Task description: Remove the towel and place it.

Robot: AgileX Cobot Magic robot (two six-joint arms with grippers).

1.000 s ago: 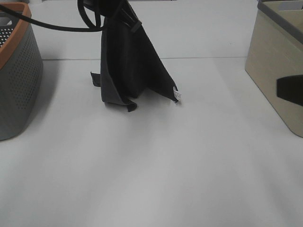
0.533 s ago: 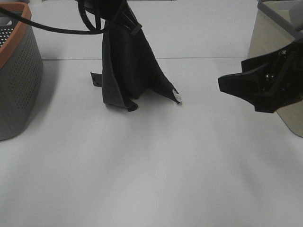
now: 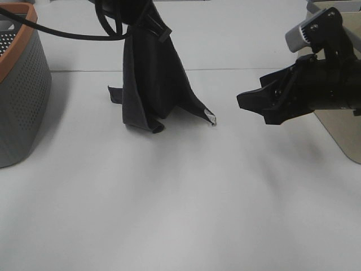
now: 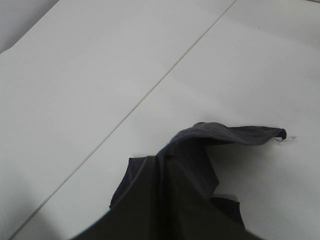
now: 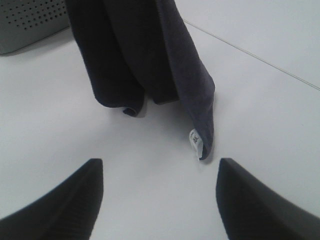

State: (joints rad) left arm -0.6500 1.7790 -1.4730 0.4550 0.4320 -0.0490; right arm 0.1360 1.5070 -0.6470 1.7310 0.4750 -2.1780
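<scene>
A dark grey towel (image 3: pixel 152 79) hangs from my left gripper (image 3: pixel 131 7) at the top edge of the exterior view. Its lower folds rest on the white table (image 3: pixel 180 197). The left wrist view looks down the towel (image 4: pixel 200 150); the closed fingers show in front of the cloth. The towel's right corner carries a small white tag (image 3: pixel 212 117). My right gripper (image 3: pixel 254 108) is open and empty, well above the table, a short way right of that corner. In the right wrist view the towel (image 5: pixel 145 55) and tag (image 5: pixel 195 140) lie ahead of the open gripper (image 5: pixel 160 200).
A grey perforated basket with an orange rim (image 3: pixel 22 84) stands at the left edge. A beige box (image 3: pixel 330 121) stands at the right edge, behind my right arm. A seam line (image 3: pixel 242 69) crosses the table behind the towel.
My right arm has come in from the right and moved left toward the towel's tagged corner. The towel still hangs in the same place.
</scene>
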